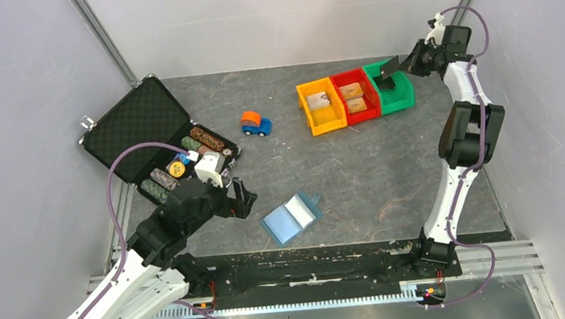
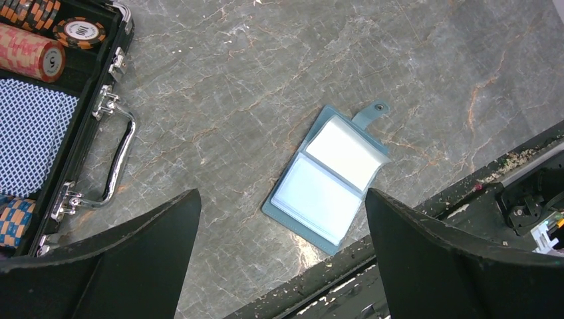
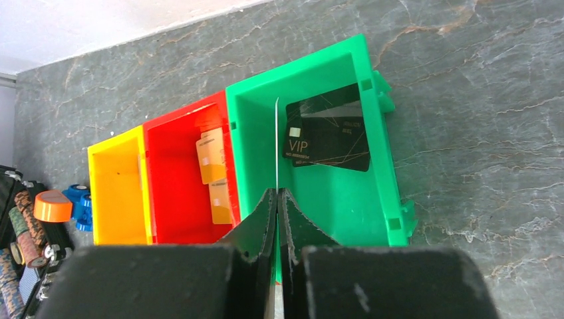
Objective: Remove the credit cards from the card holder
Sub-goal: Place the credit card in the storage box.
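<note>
Card holder lies open near the table's front edge, pockets up. Left gripper hovers just beside it, fingers wide apart, empty. Far back right, right gripper pinches a thin card above the green bin holding two black cards.

The wallet lies open on the worktop near the front edge, just right of the left fingers. The open case stands at the left, with chips in it. The toy car is behind the wallet, between the case and three bins in a row at the back right. Two cards lie in the middle bin and two in the right bin. The right fingers hold another on edge above it. The left bin holds perhaps one more.
</note>
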Controlling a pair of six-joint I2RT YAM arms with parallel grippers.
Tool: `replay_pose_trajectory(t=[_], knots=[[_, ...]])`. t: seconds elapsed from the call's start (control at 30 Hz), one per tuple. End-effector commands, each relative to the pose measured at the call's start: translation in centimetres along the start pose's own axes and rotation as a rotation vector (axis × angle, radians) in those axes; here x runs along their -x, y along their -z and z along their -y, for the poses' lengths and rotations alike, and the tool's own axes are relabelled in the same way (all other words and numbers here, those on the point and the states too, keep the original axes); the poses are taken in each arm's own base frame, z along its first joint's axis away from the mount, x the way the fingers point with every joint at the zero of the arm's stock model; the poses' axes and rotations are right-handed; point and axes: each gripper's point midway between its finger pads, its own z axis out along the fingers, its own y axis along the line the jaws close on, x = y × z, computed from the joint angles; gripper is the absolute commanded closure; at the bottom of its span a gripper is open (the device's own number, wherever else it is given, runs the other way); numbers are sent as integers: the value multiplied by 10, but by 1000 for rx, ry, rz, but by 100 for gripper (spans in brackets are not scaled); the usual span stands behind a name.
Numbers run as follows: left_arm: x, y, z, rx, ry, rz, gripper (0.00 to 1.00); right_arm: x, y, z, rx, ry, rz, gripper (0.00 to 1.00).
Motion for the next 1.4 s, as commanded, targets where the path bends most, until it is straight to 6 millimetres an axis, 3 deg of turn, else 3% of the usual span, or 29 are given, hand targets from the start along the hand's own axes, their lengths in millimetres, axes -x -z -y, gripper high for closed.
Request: replay_pose_trajectory(t=[0.0,0.57,1.17,1.2,1.37], knots=[[8,3,-4,13,-50,36,0,8,-9,5,19,39,18,100],[4,-3,-5,25,-52,13,0,-25,-37,20,68,-19,-40,100],[3,-4,-7,34,-49,6,0,-5,-57,30,58,-38,66,95],[2,-4,-7,34,-49,5,0,0,-58,34,43,-30,88,88],[2,-4,-7,35,-48,4,0,11,-57,33,29,-18,123,85]])
